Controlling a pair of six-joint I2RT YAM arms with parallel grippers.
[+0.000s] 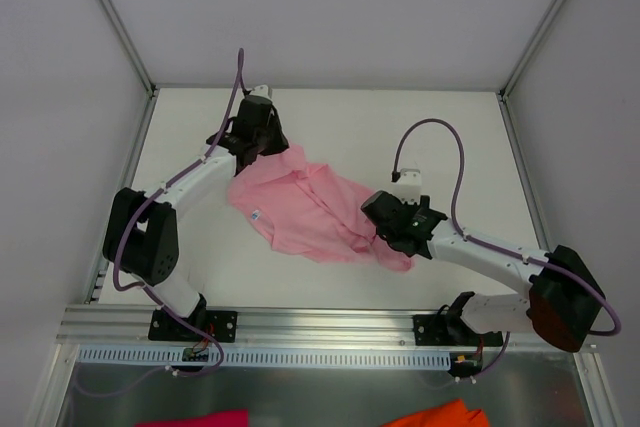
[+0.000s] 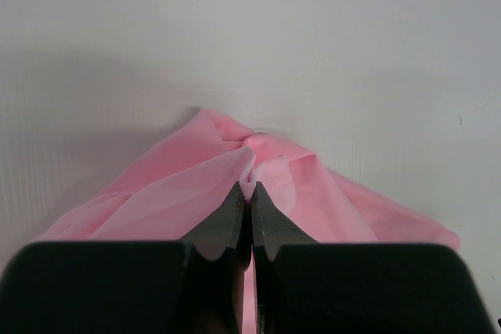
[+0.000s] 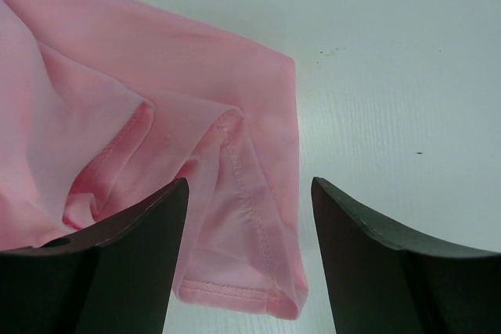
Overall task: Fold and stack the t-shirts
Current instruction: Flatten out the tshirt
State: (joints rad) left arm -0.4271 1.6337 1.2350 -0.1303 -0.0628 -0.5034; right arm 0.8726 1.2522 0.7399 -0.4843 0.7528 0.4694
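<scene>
A crumpled light pink t-shirt (image 1: 310, 209) lies in the middle of the white table, its small white neck label (image 1: 257, 215) facing up near its left edge. My left gripper (image 1: 263, 150) is at the shirt's far left corner and is shut on a pinch of the pink cloth (image 2: 252, 163), which bunches up at the fingertips (image 2: 238, 202). My right gripper (image 1: 388, 237) hangs over the shirt's near right end. Its jaws stand open on either side of a hemmed sleeve end (image 3: 250, 271), not pressing on it.
A magenta cloth scrap (image 1: 195, 418) and an orange cloth scrap (image 1: 440, 414) lie below the table's near rail (image 1: 320, 325). White walls with metal posts (image 1: 115, 22) close in the table's left, back and right sides.
</scene>
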